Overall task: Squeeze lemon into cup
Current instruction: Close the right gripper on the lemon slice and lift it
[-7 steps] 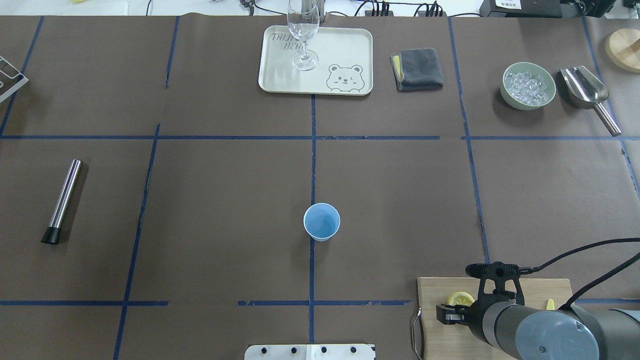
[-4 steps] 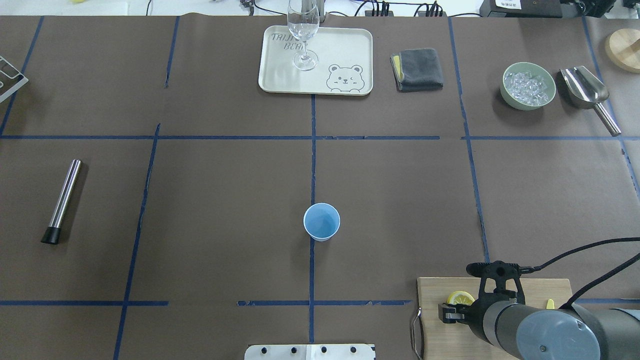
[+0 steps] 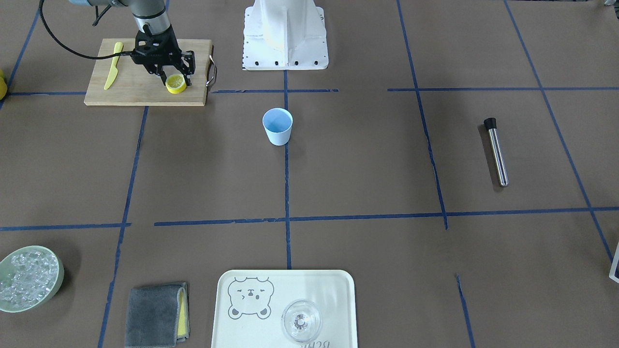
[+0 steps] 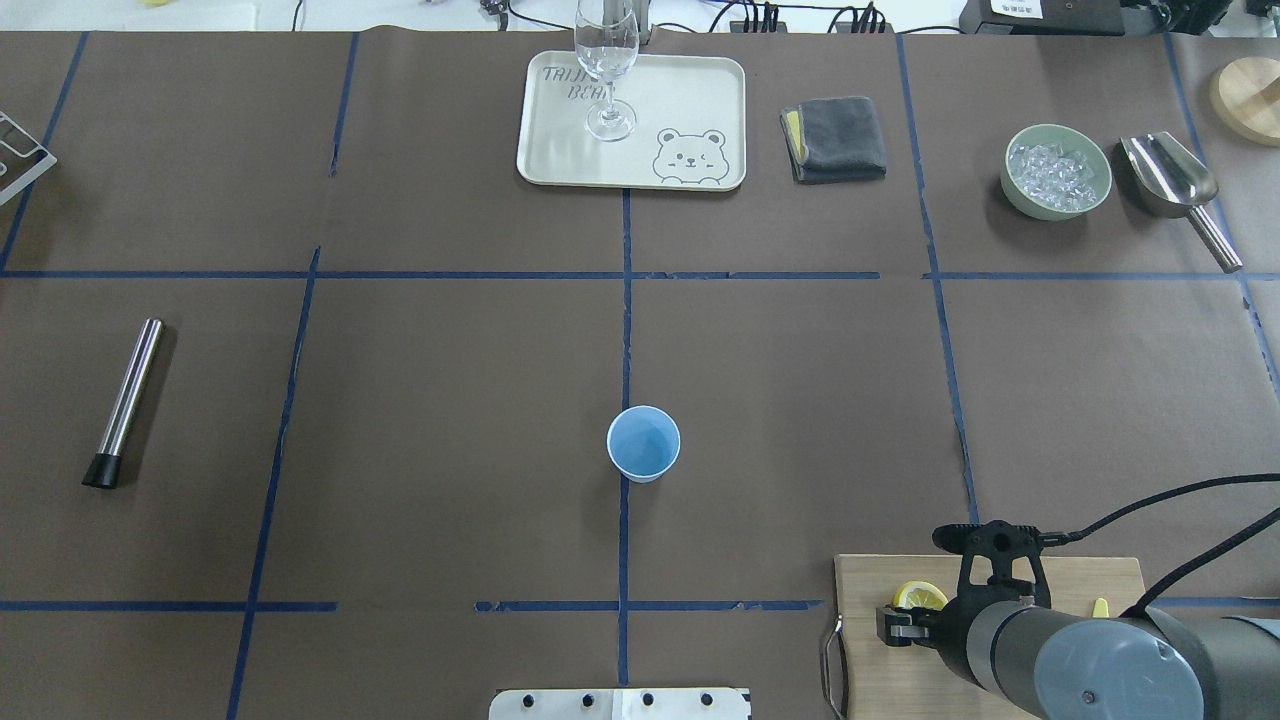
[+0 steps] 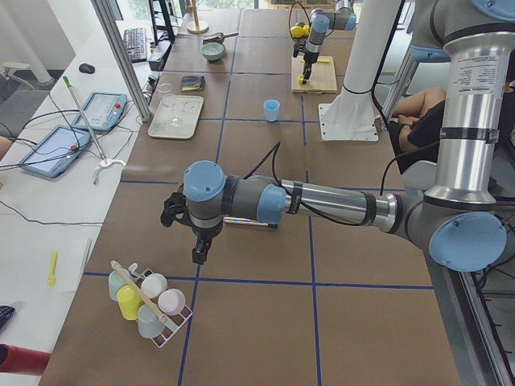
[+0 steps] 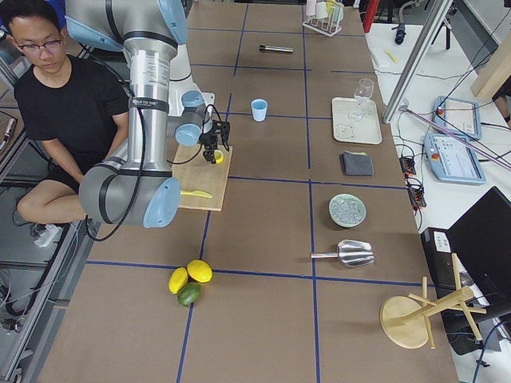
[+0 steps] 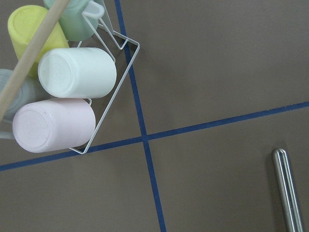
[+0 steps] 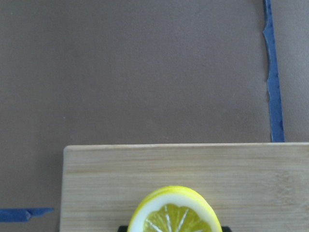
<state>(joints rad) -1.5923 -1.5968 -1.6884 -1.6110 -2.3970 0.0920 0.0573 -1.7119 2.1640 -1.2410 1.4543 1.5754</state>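
The light-blue cup [image 4: 643,444] stands upright near the table's middle; it also shows in the front view [image 3: 277,125]. The lemon slice [image 4: 920,596], yellow rind and pale flesh, is on the wooden cutting board [image 4: 1080,580] at the near right. My right gripper [image 4: 912,612] is down at the board with its fingers either side of the lemon [image 3: 175,83] and looks shut on it. The right wrist view shows the slice [image 8: 175,215] at its bottom edge. My left gripper [image 5: 199,253] hangs over the table's far left end; it is open.
A yellow plastic knife [image 3: 112,72] lies on the board. A tray [image 4: 700,110] with a wine glass [image 4: 606,60], a grey cloth [image 4: 835,138], an ice bowl [image 4: 1057,170] and a scoop [image 4: 1170,175] are at the back. A metal rod [image 4: 125,400] lies left. A cup rack [image 7: 72,72] is below the left wrist.
The right gripper's visible finger has moved in slightly toward the lemon slice, then held still. The cup has not moved.
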